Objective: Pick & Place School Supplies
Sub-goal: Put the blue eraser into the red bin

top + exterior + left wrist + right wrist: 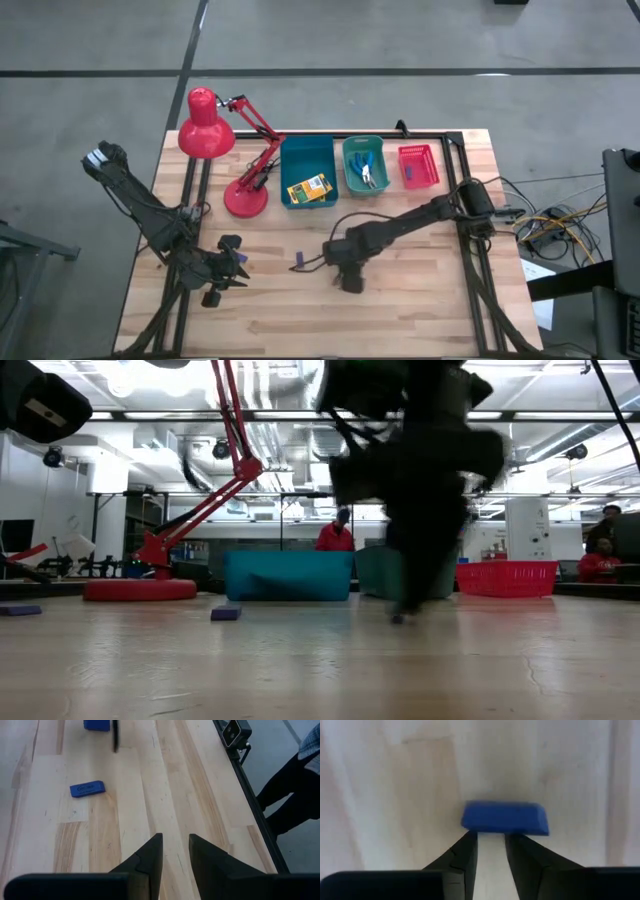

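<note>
On pale wood-plank table (420,300): eraser (298,261), red lamp (215,130); people behind.

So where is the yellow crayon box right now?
In the high view, the yellow crayon box lies inside the blue bin at the back of the table, between the red lamp's base and the teal bin.

Wooden table (400,310) (lamp (215,140), bins (307,170), erasers (298,262)).

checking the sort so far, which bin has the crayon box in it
The blue bin, next to the red lamp: a yellow-and-green crayon box lies in it. The teal bin beside it holds blue-handled tools instead.
</note>
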Motion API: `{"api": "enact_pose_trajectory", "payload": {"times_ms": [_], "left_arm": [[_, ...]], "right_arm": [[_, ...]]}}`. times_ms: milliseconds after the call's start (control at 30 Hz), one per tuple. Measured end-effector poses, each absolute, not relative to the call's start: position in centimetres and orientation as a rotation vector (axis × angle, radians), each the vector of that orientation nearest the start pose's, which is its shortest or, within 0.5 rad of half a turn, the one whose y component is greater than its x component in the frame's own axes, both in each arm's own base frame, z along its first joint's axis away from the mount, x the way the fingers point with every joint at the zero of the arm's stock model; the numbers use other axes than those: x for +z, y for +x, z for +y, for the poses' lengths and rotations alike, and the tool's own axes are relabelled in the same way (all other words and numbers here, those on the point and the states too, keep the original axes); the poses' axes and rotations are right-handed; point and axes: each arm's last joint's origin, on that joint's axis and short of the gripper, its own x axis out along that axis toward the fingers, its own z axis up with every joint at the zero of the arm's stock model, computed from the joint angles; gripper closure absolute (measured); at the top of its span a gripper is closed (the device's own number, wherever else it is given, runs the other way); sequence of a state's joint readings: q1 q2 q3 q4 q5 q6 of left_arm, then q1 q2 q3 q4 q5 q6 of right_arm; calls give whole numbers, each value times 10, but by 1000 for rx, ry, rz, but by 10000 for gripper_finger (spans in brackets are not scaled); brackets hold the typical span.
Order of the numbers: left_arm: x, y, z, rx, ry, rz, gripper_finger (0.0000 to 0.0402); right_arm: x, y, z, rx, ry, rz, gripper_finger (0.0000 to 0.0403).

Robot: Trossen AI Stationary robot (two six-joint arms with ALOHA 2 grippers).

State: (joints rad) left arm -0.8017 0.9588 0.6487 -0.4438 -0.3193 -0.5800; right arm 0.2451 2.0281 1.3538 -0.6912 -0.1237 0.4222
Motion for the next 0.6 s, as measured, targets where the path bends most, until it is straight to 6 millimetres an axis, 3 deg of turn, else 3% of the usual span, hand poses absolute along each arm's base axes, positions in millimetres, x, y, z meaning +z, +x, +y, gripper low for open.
{"api": "enact_pose_trajectory", "payload": {"times_ms": [233, 433, 600], "left_arm": [[237, 138, -130, -254, -145, 744, 303], [237, 138, -130, -254, -145, 745, 303], [237, 138, -130, -253, -144, 745, 303]], "right_arm": [[148, 363, 98, -45, 329, 1470, 319], [177, 358, 98, -33, 354, 1394, 319], [207, 356, 94, -224, 488, 1222, 310]]}}
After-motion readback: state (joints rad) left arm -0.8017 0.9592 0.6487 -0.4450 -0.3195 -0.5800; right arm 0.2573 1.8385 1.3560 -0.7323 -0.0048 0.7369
